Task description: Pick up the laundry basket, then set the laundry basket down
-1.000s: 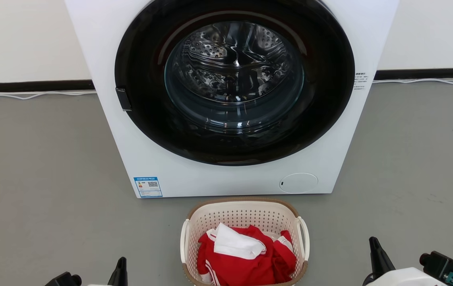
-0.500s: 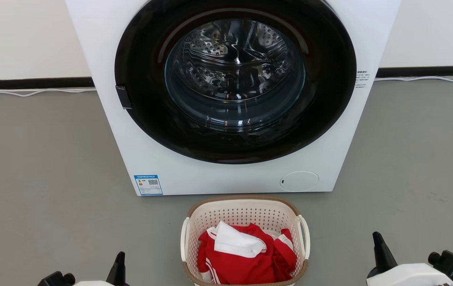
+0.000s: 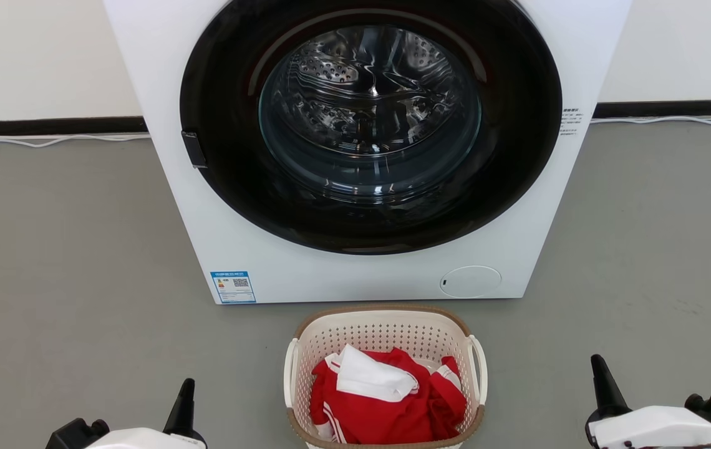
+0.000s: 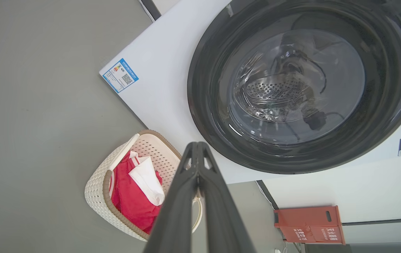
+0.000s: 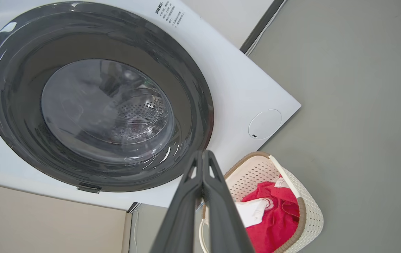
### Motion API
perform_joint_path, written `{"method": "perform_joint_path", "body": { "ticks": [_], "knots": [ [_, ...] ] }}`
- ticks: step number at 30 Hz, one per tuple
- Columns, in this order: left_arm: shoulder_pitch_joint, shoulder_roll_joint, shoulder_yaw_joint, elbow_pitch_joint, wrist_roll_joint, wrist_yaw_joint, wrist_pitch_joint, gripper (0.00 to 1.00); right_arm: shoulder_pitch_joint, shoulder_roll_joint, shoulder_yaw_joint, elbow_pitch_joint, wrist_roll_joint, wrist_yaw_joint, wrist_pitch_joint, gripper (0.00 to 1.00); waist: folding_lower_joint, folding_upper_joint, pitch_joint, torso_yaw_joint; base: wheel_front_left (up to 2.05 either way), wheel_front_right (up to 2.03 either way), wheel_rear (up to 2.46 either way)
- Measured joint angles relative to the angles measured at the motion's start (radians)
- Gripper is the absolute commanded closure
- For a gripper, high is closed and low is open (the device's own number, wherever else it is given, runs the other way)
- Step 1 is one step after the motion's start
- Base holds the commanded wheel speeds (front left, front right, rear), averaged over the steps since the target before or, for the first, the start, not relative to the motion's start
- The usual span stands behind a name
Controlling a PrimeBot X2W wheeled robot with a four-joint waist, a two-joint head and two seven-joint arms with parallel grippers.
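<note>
A small cream laundry basket [image 3: 386, 332] with a brown rim sits on the grey floor [image 3: 81, 280], just in front of a white washer [image 3: 355, 280] with a dark round door. Red and white clothing [image 3: 386, 405] lies inside it. The left gripper [image 3: 187, 390] is at near left and the right gripper [image 3: 599, 371] at near right, both apart from the basket, fingers pressed together and holding nothing.

You have a grey floor [image 3: 68, 249] across the lower two-thirds of the head view. The white washing machine [image 3: 355, 280] stands on it at top centre. The laundry basket [image 3: 380, 333] sits on it at bottom centre, just in front of the machine. A white cable [image 3: 50, 140] lies along the wall at upper left. In the left wrist view, a red box [image 4: 307, 225] stands at lower right.
</note>
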Motion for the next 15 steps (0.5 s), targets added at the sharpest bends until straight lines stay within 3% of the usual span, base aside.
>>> {"method": "perform_joint_path", "body": {
  "ticks": [15],
  "knots": [
    [-0.007, -0.002, 0.023, -0.035, -0.143, -0.024, 0.039, 1.0, -0.001, 0.0, -0.013, -0.046, 0.177, 0.0, 0.04, 1.0, 0.0, 0.0, 0.008, 0.002, 0.0, 0.0, 0.0]
  ]
}}
